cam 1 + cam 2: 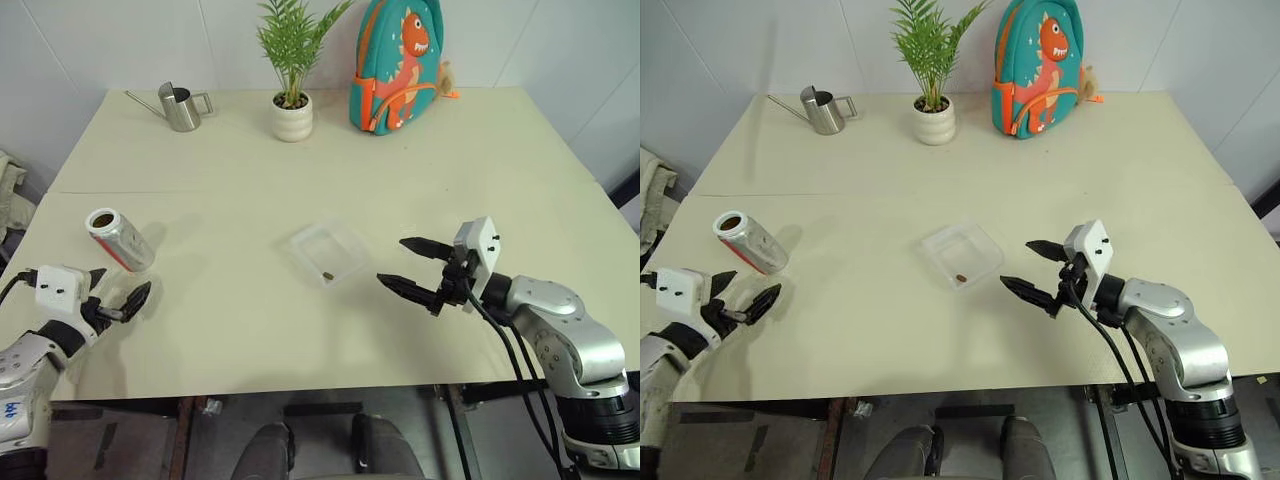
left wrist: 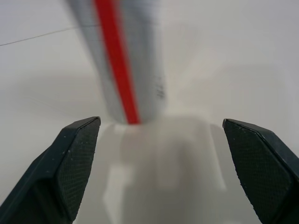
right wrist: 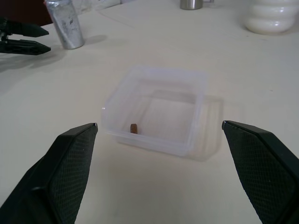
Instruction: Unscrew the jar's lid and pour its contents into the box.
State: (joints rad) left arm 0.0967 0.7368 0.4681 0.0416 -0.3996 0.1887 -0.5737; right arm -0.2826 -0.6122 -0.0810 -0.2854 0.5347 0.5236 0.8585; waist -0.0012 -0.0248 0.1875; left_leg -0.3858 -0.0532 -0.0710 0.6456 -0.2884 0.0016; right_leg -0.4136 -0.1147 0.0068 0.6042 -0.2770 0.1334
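Left claw and right claw, both wide and empty. Jar stands lidless just beyond the left claw; contents lie in the box ahead of the right. Withdraw without nudging either.

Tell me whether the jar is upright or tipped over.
Upright: the jar stands on the table, its open brownish mouth facing up, no lid on it, beside the open left gripper.
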